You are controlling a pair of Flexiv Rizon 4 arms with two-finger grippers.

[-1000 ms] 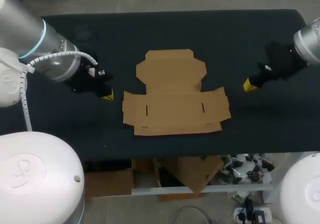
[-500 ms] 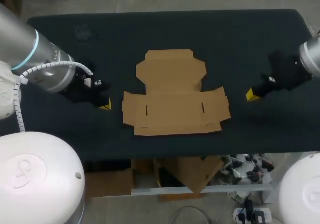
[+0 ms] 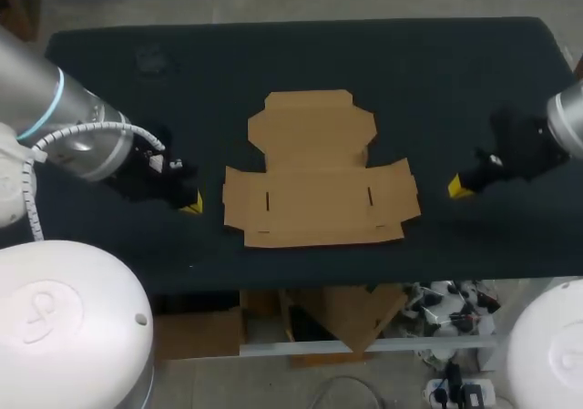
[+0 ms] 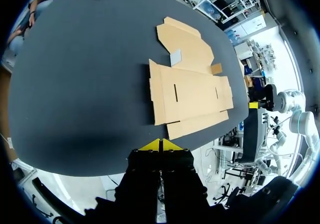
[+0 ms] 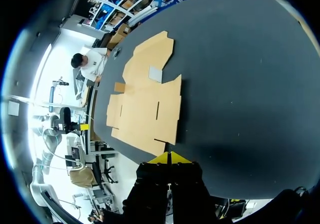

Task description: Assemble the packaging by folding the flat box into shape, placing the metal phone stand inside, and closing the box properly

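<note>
Lying flat and unfolded at the middle of the black table point(image 3: 474, 72), the brown cardboard box blank point(image 3: 319, 172) carries nothing on its far panel. I see my left gripper point(image 3: 191, 206) near its left edge and my right gripper point(image 3: 460, 187) off its right edge, both clenched on nothing.

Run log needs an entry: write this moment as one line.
flat box: unfolded on table | left fingers: shut, empty, clear of box's left side | right fingers: shut, empty, clear of box's right side | folding: not started
</note>
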